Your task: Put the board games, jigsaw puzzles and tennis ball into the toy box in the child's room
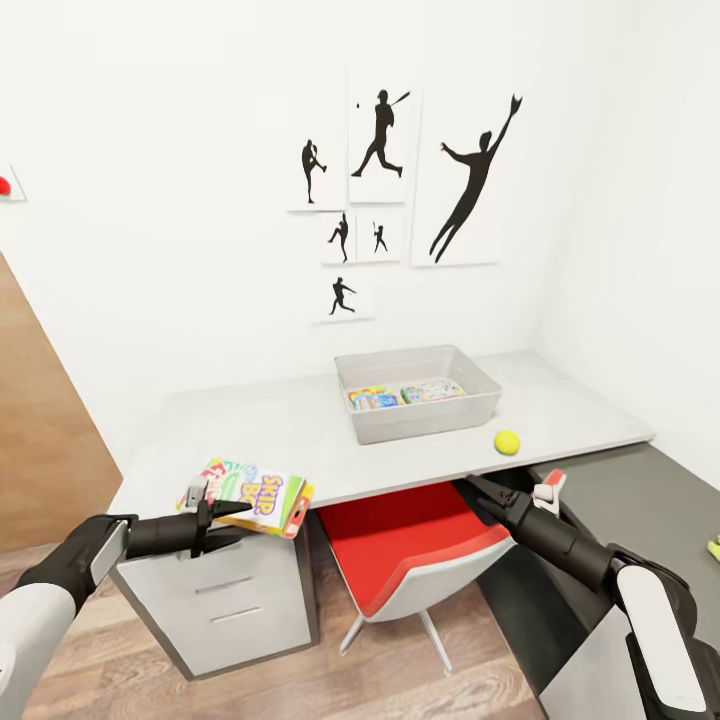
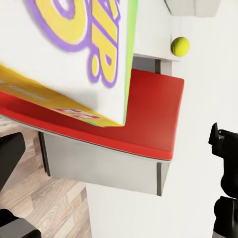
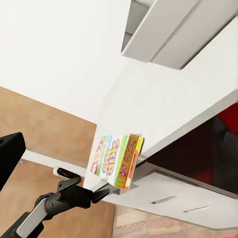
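Observation:
The light-grey toy box (image 1: 470, 404) stands at the middle back of the table (image 1: 280, 430). Flat colourful toys (image 1: 375, 398) lie inside it; I cannot tell jigsaw puzzles from board games there. The tennis ball (image 1: 507, 441) rests on the table just right of the toy box, also seen from the left wrist (image 2: 180, 46). My left gripper (image 1: 222, 505) is open and empty beside the white "SKIP BO" board game (image 1: 262, 499), which rests at the table's front left edge (image 3: 116, 159). My right gripper (image 1: 513, 492) hangs open below the ball, in front of the table edge. The bed is out of view.
A red-seated chair (image 1: 410, 545) is tucked under the table between my arms. White drawers (image 1: 230, 590) sit under the table's left end. A lower dark-grey desk (image 1: 650, 500) adjoins at the right. A brown door (image 1: 40, 450) is at the left.

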{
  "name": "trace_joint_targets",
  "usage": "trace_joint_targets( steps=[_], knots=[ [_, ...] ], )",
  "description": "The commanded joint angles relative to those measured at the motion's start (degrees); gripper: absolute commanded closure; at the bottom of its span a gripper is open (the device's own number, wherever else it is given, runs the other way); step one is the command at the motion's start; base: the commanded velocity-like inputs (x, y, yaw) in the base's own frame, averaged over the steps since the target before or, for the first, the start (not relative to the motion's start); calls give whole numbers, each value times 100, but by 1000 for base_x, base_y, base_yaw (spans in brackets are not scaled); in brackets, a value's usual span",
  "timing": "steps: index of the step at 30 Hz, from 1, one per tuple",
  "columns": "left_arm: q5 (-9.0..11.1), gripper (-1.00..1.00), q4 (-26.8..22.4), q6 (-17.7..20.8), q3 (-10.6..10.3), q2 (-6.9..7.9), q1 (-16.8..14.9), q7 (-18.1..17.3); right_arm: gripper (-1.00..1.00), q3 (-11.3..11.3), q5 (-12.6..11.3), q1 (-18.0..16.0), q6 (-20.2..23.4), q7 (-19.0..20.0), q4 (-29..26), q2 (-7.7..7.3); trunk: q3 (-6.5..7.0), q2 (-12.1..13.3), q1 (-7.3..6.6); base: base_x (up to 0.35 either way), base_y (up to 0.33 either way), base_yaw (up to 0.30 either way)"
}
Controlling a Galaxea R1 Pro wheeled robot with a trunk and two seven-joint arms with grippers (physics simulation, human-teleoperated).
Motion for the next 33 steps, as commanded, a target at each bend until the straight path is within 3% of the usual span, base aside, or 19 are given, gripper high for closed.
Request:
trace_joint_targets(
  steps=[1,22,33],
  knots=[
    [-1,-100,1,27,21,0,-4,-14,-100,-9,35,-5,26,44,0,1,-24,-45,23,0,0,0],
    [-6,-100,2,6,67,0,-4,-13,-100,-10,34,-5,27,49,0,1,-401,-887,484,0,0,0],
    [-1,-100,1,-4,67,-6,-4,-12,-100,-10,34,-5,26,53,0,1,-401,-887,484,0,0,0]
  ],
)
